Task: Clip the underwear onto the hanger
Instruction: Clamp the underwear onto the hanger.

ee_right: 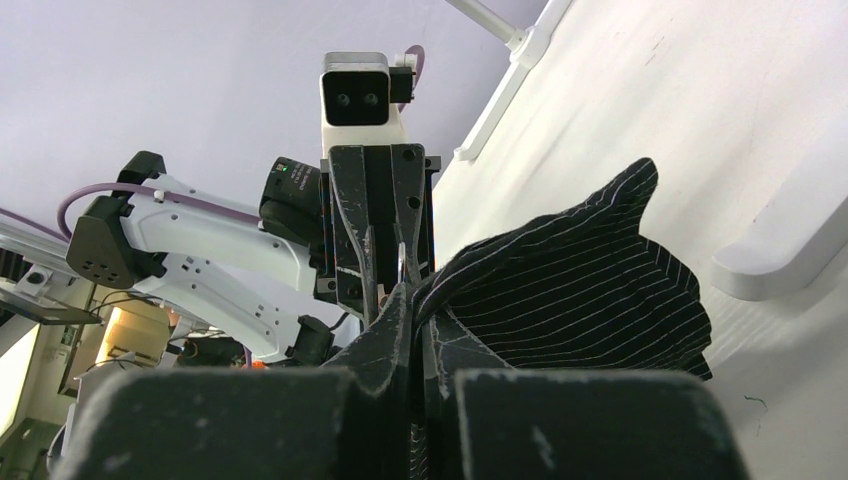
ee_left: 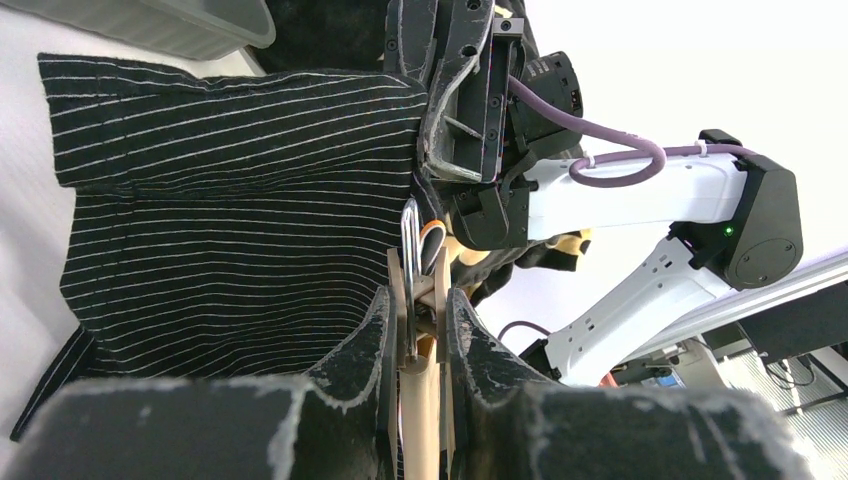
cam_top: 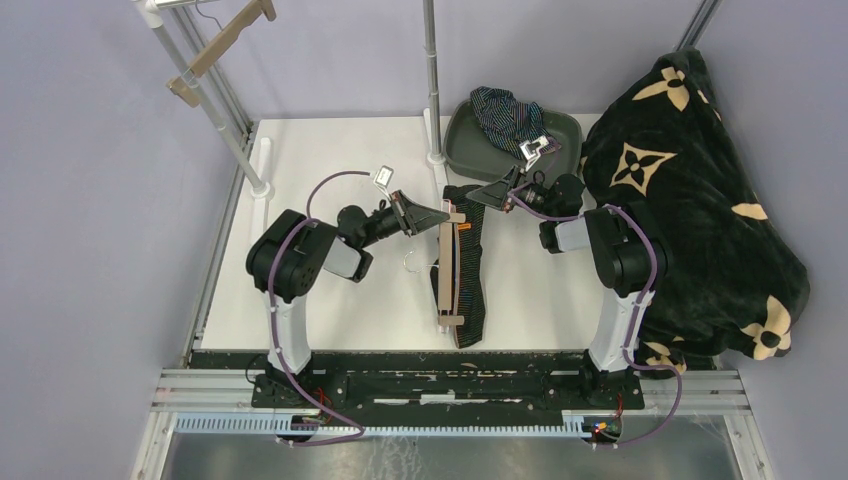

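Note:
A wooden hanger (cam_top: 446, 272) is held up above the white table, and the black pinstriped underwear (cam_top: 472, 275) stretches along its right side. My left gripper (cam_top: 444, 214) is shut on the clip at the hanger's far end; in the left wrist view its jaws (ee_left: 420, 318) squeeze the wooden clip (ee_left: 425, 300) beside the underwear (ee_left: 230, 230). My right gripper (cam_top: 480, 198) faces it from the right, shut on the underwear's top edge. In the right wrist view its jaws (ee_right: 418, 305) pinch the striped cloth (ee_right: 570, 290). The navy striped underwear (cam_top: 505, 112) lies in the bin.
A grey bin (cam_top: 566, 134) stands at the back. A big black blanket with tan flowers (cam_top: 700, 200) covers the right side. A rack pole (cam_top: 432, 80) rises behind the hanger, and a second wooden hanger (cam_top: 222, 42) hangs on the rack at the top left.

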### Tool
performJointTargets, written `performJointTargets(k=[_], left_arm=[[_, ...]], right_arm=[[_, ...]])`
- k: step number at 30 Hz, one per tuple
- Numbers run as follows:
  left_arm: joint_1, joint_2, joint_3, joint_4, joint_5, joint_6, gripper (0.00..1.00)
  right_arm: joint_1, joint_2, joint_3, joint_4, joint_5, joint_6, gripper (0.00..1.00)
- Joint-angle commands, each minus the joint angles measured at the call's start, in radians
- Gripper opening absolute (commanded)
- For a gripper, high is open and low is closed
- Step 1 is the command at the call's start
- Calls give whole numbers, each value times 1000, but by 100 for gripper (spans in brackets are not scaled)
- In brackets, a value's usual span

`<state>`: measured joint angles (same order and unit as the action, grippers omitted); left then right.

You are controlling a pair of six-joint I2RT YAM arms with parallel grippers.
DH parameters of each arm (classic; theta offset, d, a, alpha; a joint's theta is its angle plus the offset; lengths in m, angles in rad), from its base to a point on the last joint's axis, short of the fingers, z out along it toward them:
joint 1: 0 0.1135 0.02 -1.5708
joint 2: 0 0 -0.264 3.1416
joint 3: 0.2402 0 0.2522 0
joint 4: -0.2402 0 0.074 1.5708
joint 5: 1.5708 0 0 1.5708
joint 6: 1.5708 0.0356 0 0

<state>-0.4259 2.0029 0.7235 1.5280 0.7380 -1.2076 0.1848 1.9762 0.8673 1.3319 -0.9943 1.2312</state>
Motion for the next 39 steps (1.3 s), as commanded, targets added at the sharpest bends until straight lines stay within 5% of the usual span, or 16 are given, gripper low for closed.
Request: performJointTargets(k=[1, 23, 31, 39], left_arm=[[-24, 19, 17, 193, 75, -66, 3], [-38, 26, 31, 148, 67, -39, 3], [-37, 37, 34, 148, 66, -42, 36], [-38, 52, 42, 149, 67, -43, 45]], right_arm=[[-15, -57, 46, 110, 36, 5, 1], [-15, -52, 48, 111, 36, 7, 1], [-15, -50, 37, 110, 42, 5, 1], [-15, -33, 21, 109, 47, -6, 1]])
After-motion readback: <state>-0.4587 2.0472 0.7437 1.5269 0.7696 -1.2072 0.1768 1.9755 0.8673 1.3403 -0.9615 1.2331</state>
